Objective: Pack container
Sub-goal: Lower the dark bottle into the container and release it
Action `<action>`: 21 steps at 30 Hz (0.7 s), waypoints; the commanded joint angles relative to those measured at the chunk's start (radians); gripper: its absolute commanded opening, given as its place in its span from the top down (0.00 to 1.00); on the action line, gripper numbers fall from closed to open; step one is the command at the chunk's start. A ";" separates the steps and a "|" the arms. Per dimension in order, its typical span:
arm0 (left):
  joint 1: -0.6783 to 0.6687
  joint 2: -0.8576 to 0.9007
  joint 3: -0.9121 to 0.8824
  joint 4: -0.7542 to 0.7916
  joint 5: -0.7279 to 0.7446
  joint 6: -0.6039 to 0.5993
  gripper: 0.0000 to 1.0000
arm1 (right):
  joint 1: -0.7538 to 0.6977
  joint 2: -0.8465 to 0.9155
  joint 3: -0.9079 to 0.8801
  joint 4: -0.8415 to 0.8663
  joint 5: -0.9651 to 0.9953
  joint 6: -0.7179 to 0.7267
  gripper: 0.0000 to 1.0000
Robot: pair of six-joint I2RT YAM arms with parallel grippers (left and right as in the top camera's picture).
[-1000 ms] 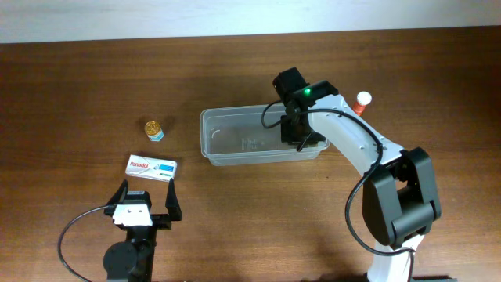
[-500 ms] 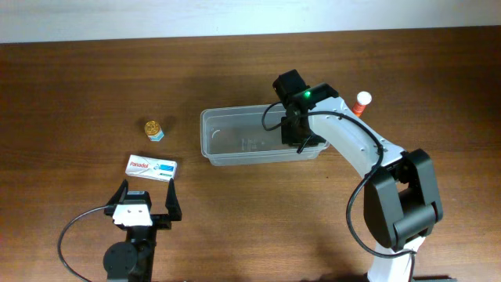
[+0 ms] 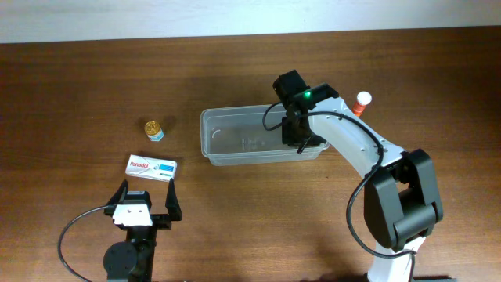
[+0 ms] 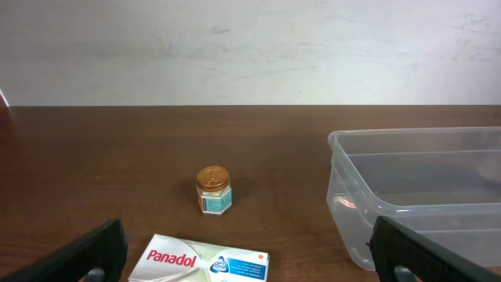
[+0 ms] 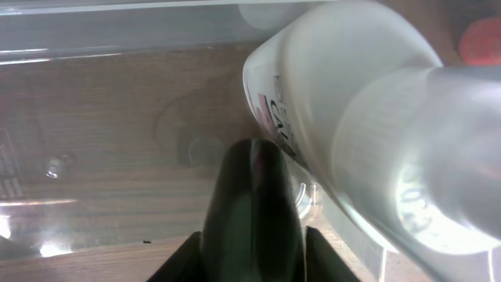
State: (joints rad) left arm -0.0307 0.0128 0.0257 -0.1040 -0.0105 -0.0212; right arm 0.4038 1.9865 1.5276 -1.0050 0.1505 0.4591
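The clear plastic container (image 3: 207, 135) stands at mid-table; it also shows in the left wrist view (image 4: 338, 160) and the right wrist view (image 5: 117, 31). My right gripper (image 3: 301, 138) is lowered into its right end and is releasing a white bottle (image 5: 337, 102) with a clear cap, which lies tilted just above the tub's floor. The overhead view hides the bottle under the wrist. My left gripper (image 3: 147, 194) is open and empty near the front left, just in front of a white-and-blue Panadol box (image 3: 152, 167), which also shows in the left wrist view (image 4: 207, 262).
A small gold-lidded jar (image 3: 154, 128) stands left of the container and beyond the box; it also shows in the left wrist view (image 4: 213, 189). A white-capped red bottle (image 3: 363, 101) stands outside the tub's far right corner.
The right gripper has shifted very slightly inside the container's right end. The left arm and the loose items have not moved.
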 commanded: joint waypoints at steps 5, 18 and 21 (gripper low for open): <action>-0.004 -0.006 -0.007 0.005 0.005 0.015 0.01 | 0.001 0.032 -0.050 -0.026 -0.052 0.022 0.58; -0.004 -0.006 -0.007 0.005 0.005 0.015 0.01 | 0.001 0.024 0.076 -0.145 -0.035 -0.017 0.49; -0.004 -0.006 -0.007 0.005 0.005 0.015 0.01 | 0.001 0.021 0.168 -0.216 -0.024 -0.036 0.45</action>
State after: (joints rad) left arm -0.0307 0.0128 0.0257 -0.1040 -0.0105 -0.0216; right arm 0.4038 1.9911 1.5990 -1.1725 0.1410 0.4423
